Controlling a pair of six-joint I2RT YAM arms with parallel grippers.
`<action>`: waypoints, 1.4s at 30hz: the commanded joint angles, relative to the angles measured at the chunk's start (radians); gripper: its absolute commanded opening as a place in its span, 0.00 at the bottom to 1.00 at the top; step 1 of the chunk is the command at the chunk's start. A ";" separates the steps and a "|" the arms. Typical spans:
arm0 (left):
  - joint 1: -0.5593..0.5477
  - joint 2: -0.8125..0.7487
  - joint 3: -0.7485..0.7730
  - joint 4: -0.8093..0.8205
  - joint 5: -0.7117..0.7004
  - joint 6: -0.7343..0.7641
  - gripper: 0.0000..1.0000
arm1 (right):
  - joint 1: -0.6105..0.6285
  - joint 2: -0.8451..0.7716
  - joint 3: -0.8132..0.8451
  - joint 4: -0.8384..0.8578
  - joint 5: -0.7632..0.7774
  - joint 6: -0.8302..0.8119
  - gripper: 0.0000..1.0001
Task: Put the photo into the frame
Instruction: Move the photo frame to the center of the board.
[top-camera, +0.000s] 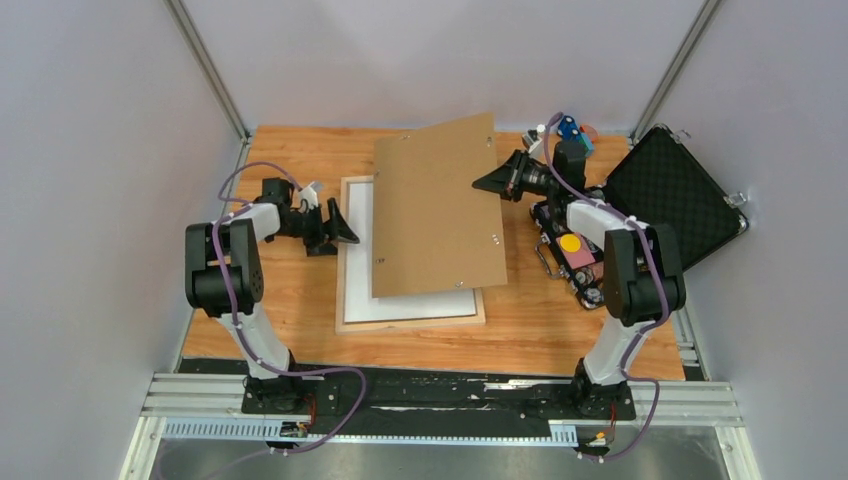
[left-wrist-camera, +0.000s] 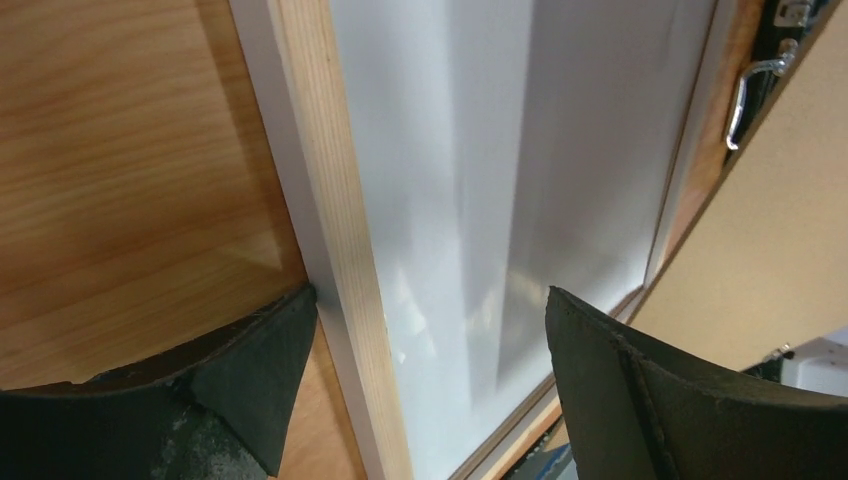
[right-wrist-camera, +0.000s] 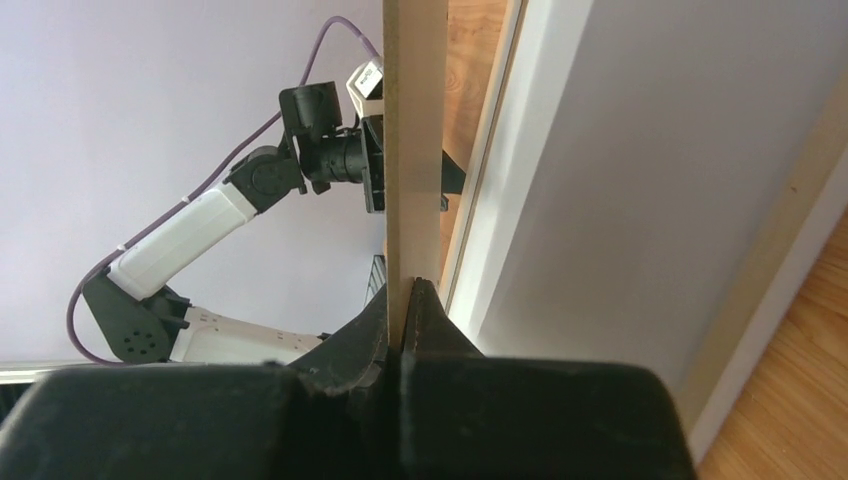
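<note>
The pale wood frame lies flat mid-table, its rim close under my left wrist. A plain white sheet fills it; I cannot tell whether this is the photo lying face down, and no printed picture shows. My left gripper is open, its jaws straddling the frame's left rim, holding nothing. My right gripper is shut on the right edge of the brown backing board, which hangs tilted over the frame. In the right wrist view the board's thin edge runs up from between the jaws.
An open black case stands at the right edge. A tray of small tools lies beside the right arm. Its metal handle shows past the frame. The wooden table ends at grey walls.
</note>
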 joint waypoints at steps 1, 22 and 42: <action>-0.063 -0.004 -0.028 0.079 0.062 -0.092 0.93 | -0.018 -0.078 -0.017 0.045 0.000 -0.011 0.00; -0.058 -0.238 0.007 0.047 -0.137 0.046 1.00 | -0.043 0.013 -0.127 0.218 -0.089 0.112 0.00; -0.040 -0.344 -0.003 0.048 -0.213 0.100 1.00 | 0.056 0.209 -0.043 0.353 -0.112 0.214 0.00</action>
